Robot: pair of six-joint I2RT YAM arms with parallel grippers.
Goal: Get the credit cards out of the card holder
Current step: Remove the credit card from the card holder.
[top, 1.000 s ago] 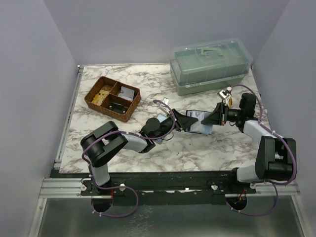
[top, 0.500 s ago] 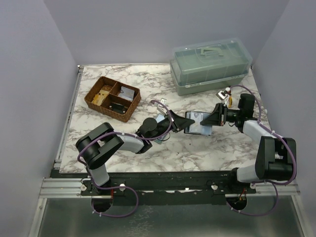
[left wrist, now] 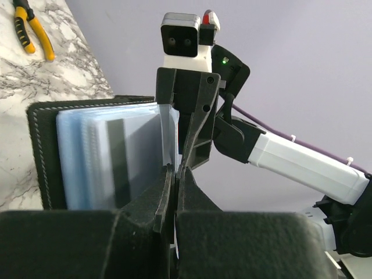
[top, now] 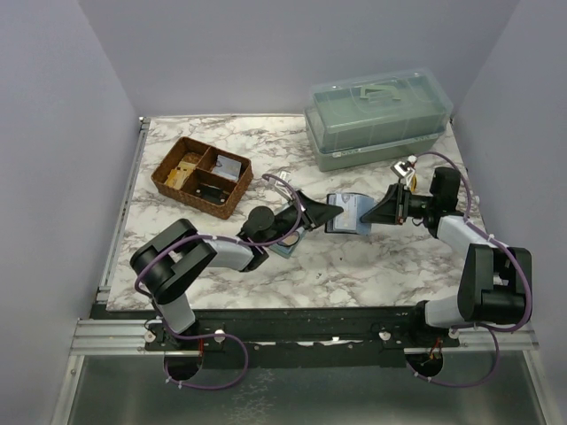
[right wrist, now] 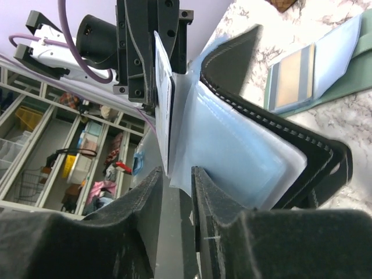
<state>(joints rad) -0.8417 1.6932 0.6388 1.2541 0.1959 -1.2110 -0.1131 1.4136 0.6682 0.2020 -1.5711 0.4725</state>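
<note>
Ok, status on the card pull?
Left gripper shut on a credit card at the card holder. Right gripper open around the holder's pale inner sleeve. Loose cards already on the table. Nothing blocking.

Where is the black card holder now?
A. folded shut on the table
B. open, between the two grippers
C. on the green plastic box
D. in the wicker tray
B: the card holder is open between the left gripper and the right gripper, pale inside showing.
</note>
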